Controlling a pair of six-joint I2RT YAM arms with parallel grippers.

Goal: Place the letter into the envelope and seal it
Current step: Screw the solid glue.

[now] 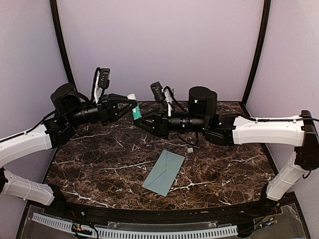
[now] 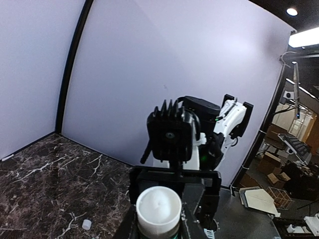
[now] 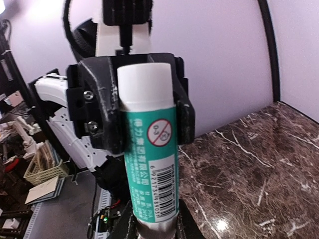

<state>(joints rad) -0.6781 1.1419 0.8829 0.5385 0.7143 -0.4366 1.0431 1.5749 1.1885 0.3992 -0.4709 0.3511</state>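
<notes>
The pale teal envelope [image 1: 164,172] lies flat and slanted on the marble table [image 1: 99,164], in front of both arms. The letter shows in no view. Above the table's back, both grippers meet on a teal glue stick [image 1: 135,110] with a white end. My left gripper [image 1: 133,105] is shut on its upper part; in the left wrist view the white end [image 2: 158,208] sits between the jaws. In the right wrist view the stick [image 3: 149,164] stands upright, and my right gripper [image 3: 154,231] is closed against its grey lower end.
A small whitish cap-like piece [image 1: 190,149] lies on the table right of the envelope's top corner, also seen in the left wrist view [image 2: 86,224]. Lilac walls close the back and sides. A white perforated rail [image 1: 149,231] runs along the near edge.
</notes>
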